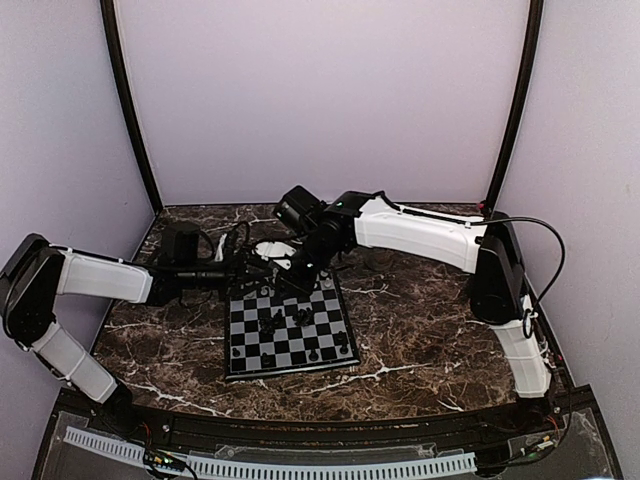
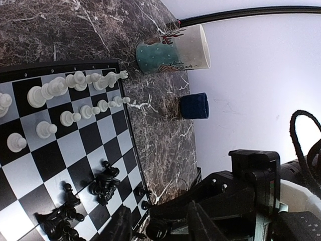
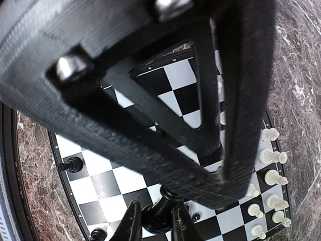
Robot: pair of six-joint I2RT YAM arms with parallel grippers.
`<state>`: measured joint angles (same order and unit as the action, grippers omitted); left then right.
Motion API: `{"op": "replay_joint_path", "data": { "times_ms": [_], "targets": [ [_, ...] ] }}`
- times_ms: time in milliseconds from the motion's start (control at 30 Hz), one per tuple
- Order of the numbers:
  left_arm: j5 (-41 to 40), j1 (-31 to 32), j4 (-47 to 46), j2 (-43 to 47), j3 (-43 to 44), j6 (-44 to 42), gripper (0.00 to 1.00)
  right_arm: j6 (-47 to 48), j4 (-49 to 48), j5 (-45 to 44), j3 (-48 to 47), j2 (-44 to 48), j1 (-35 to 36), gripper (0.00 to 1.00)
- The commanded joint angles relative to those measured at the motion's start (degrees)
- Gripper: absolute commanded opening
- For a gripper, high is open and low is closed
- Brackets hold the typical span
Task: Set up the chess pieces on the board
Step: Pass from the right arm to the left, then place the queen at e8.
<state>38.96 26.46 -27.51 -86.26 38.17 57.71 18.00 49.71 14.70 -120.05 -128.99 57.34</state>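
I have the right hand [image 3: 155, 222] pinched shut on one black piece [image 3: 160, 213], gripped low on its stem and carried well above the board [image 3: 100, 183]. The left hand [image 1: 262, 272] hangs right beside it over the far edge of the board. Its fingers are partly open, with nothing in their grip yet; my views do not show me whether they are closing.

The white pieces [image 2: 65, 88] stand in two tidy rows at one end. The black pieces [image 2: 103, 183] are bunched in a clump mid-board, some leaning on each other, and a few sit alone near the rim. I judge I am partway through the black side: white looks done, and black needs sorting out to its own end.

The next move calls for closing the left hand on the held piece, then opening the right one just enough to let go without tipping it.

Room is tight. The left hand's body fills most of the right wrist view, so the two are nearly touching, and one should pull away before I travel. The mug [image 2: 173, 48] and a small blue cap [image 2: 194, 106] sit on the worktop [image 2: 155, 125] just beside the white corner. The near side of the board looks freer.
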Motion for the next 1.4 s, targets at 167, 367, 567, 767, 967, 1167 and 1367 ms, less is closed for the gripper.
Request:
{"op": "replay_joint_path", "data": {
  "times_ms": [167, 367, 567, 767, 967, 1167, 1367],
  "targets": [
    [6.57, 0.00, -3.56, -1.62, 0.70, 1.57, 0.32, -0.77, -1.81, -1.00, -1.95, 2.07, 0.14, 0.18],
    [8.38, 0.90, -4.57, -2.78, 1.35, 2.21, 0.29, -0.83, -1.84, -1.24, -1.92, 1.99, 0.14, 0.18],
    [8.33, 1.45, -6.76, -3.53, 0.86, 3.07, 0.19, -0.71, -1.48, -0.78, -1.86, 2.07, 0.23, 0.18],
    [8.01, 1.47, -8.09, -3.56, 0.41, 2.74, 0.10, -0.43, -1.96, -0.39, 0.21, 3.62, 0.23, 0.20],
    [7.56, 1.42, -9.02, -2.92, 0.80, 1.22, 0.07, 0.05, -2.53, -0.25, 5.96, 8.65, -0.21, 0.34],
    [2.02, 1.60, 6.61, 1.29, 5.71, -12.47, 0.07, 1.20, -5.78, 8.69, 19.43, 19.76, -5.97, 0.42],
    [-10.22, 5.22, 23.57, 6.13, 10.32, -33.46, 0.07, 0.78, -10.66, 16.32, 31.82, 28.33, -16.86, 0.42]
  ]
}}
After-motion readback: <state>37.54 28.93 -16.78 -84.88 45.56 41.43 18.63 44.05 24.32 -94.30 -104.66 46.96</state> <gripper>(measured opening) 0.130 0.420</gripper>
